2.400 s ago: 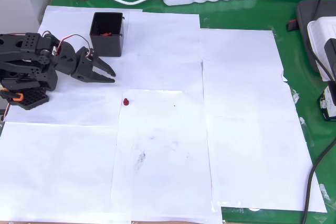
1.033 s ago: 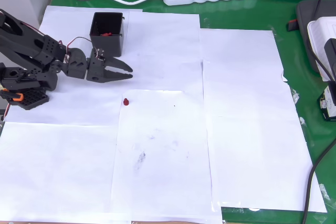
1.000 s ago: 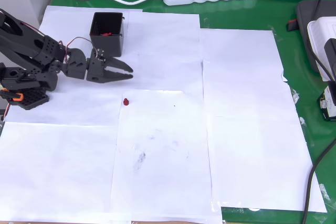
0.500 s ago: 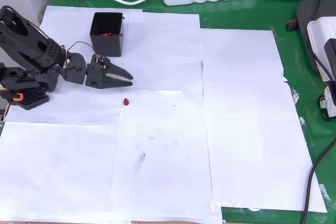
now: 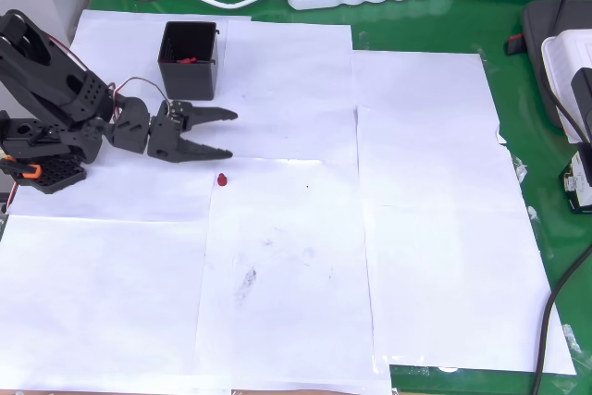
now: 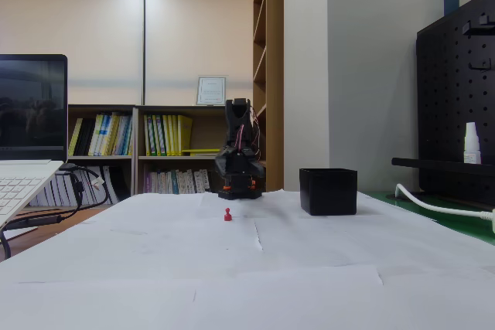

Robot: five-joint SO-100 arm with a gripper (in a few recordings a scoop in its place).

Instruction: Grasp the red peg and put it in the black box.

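Tool agape near red peg

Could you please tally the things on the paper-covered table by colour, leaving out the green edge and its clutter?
Red: at least 2, the red peg lying on the white paper and something red in the black box.
Black: 2, the black box and the robot arm with its gripper, open beside the peg.
Total: at least 4.

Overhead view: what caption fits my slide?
Open pincer reaches toward the red peg, black box behind.
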